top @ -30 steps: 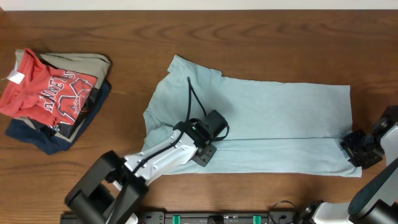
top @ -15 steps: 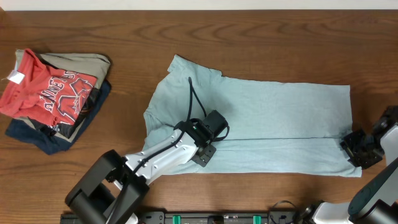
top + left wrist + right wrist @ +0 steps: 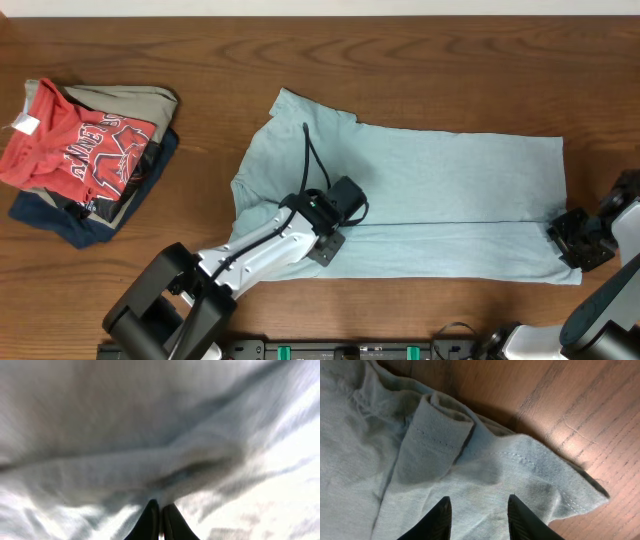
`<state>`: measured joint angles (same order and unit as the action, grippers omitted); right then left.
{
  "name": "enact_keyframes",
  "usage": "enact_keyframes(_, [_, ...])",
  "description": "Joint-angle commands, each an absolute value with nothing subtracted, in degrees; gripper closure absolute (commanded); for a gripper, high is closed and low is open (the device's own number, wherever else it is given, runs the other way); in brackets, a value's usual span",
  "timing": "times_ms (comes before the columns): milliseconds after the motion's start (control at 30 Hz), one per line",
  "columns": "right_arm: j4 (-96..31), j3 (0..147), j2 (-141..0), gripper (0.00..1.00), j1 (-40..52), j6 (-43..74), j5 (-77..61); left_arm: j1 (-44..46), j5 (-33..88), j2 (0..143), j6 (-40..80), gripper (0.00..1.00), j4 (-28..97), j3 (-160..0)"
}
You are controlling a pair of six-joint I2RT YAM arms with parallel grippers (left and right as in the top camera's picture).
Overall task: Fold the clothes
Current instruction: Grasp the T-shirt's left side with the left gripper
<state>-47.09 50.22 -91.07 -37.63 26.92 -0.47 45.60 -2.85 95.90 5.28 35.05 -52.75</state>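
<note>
1. Your pale blue T-shirt [image 3: 430, 190] lies spread on the table [image 3: 200, 60], off to the right of the pile of garments [image 3: 85, 150] and well apart from it
2. Its long axis runs straight away from that pile: the sleeve and neck end is the end nearer the pile, and the hem is the end farthest from it
3. A lengthwise crease follows the same axis, along the shirt's edge nearer the arms
4. Your left claw [image 3: 328, 245] sits on the shirt at its pile-side end, close to that crease. In the left wrist view its tips meet with no gap, nipped onto a raised ridge of the thin cloth
5. Your right claw [image 3: 477, 520] stands at the hem corner farthest from the pile. Its fingers [image 3: 440, 522] are a narrow way apart, and the cloth lies flat under the gap between them
6. Just ahead of those fingers the stitched hem is doubled into a small roll, and bare wood shows beyond the corner
</note>
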Motion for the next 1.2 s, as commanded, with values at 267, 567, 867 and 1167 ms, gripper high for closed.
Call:
enact_keyframes(267, [-47.1, 49.9, -91.3, 0.65, -37.4, 26.5, -0.5, 42.1, -13.7, 95.0, 5.7, 0.94, 28.0, -56.9])
enact_keyframes(567, [-46.9, 49.9, -91.3, 0.62, -37.4, 26.5, -0.5, 35.0, -7.9, 95.0, 13.2, 0.51, 30.2, -57.7])
enact_keyframes(867, [-48.3, 54.9, -90.3, 0.52, -37.4, 20.5, -8.4, 33.1, -8.4, 90.4, 12.5, 0.51, 31.4, -58.7])
enact_keyframes(1167, [-52.7, 62.4, -88.4, 0.55, -37.4, 17.6, -11.6, 27.7, -4.4, 85.4, 12.8, 0.51, 32.8, -60.1])
